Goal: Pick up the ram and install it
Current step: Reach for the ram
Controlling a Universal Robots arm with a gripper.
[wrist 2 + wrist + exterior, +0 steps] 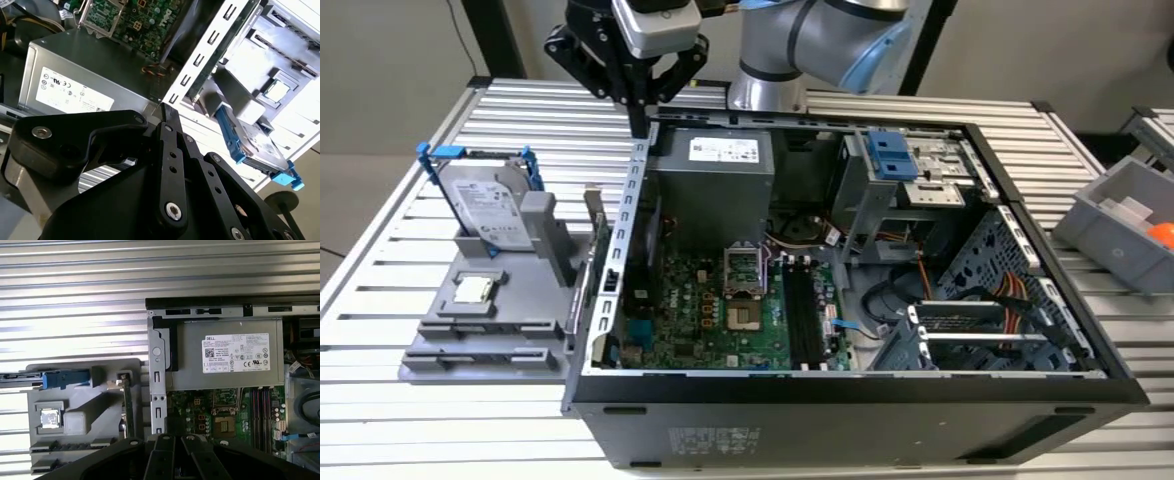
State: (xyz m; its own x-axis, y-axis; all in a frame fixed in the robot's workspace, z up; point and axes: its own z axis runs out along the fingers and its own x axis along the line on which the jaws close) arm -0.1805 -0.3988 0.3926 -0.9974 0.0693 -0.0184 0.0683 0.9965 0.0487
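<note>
This looks like a robotics lab or test workshop. A bench of bare metal slats carries an opened desktop computer case, with the end effector of an industrial arm poised over the case's edge. Below the end effector, outside the case wall, a grey fixture holds loose computer parts upright. A grey parts bin sits well apart from the end effector, beyond the case.
</note>
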